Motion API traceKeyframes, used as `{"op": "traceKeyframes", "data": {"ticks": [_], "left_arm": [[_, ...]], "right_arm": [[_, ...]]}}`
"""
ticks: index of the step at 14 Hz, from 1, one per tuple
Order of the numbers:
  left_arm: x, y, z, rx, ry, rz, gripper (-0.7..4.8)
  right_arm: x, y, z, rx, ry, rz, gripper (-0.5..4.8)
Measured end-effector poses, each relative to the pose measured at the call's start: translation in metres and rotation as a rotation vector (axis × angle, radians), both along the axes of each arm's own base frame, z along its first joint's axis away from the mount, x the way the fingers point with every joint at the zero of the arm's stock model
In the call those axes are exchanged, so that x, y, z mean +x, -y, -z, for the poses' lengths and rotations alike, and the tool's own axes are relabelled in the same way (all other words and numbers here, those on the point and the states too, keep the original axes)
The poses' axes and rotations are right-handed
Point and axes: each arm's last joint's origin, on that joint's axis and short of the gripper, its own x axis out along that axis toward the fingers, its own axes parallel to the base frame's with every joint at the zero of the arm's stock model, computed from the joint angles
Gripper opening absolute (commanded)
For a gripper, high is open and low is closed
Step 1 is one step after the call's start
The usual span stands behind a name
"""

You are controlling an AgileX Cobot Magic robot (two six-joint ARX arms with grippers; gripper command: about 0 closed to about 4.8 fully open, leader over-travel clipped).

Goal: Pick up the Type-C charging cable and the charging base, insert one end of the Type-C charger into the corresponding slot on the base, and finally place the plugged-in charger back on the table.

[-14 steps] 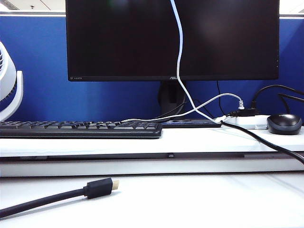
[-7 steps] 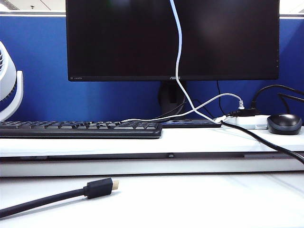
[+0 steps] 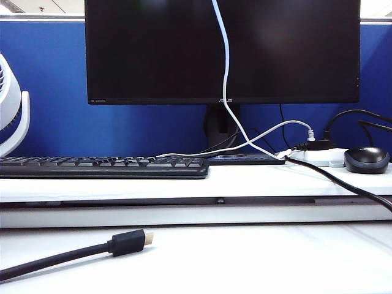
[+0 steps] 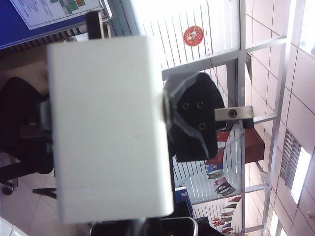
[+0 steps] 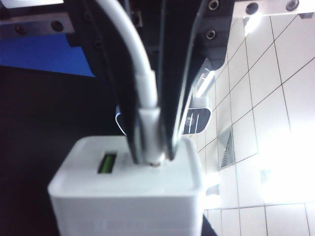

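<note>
Holding the charging base in my right end effector, I have it clamped tight, the white block filling most of my wrist view with ceiling panels and window blinds behind it. One dark finger shows at the block's side, pressed against it. My left end effector is closed narrowly on the plug end of the Type-C charging cable; its two black fingers pinch the white plug from both sides. The plug's metal tip sits at the face of the base, right beside a small green-lit slot, touching or just entering the block; I cannot tell how deep it goes.

From the exterior camera neither of my end effectors shows. Only the thin white cable hangs down from above the frame, crossing in front of the dark monitor and trailing to the raised ledge of the desk, near the white power strip. A black keyboard and a dark mouse also sit on that ledge. On the lower desk surface lies a thick black cable with a gold-tipped plug, well apart from everything I hold. A white fan stands at the left edge.
</note>
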Motion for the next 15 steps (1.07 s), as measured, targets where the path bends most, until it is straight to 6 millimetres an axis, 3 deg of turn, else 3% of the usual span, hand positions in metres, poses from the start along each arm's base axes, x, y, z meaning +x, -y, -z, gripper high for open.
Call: {"op": "traceKeyframes", "data": {"ticks": [1,3,13,15], "left_arm": [[0.000,0.000,0.000,0.001,0.000,0.008,1.69],[0.000,0.001,0.001,0.007,-0.003,0.038,3.68],[0.005,0.001,0.000,-0.015,0.028,0.016,3.74],[0.015,-0.009,0.001,-0.027,0.045,-0.086,3.74]], "right_arm": [[0.000,0.000,0.000,0.000,0.000,0.001,-0.01],[0.001,-0.003,0.001,-0.011,0.002,-0.007,-0.01],[0.020,0.009,0.004,0.022,-0.056,0.043,-0.01],[0.026,0.018,0.002,0.073,-0.102,0.049,-0.01]]}}
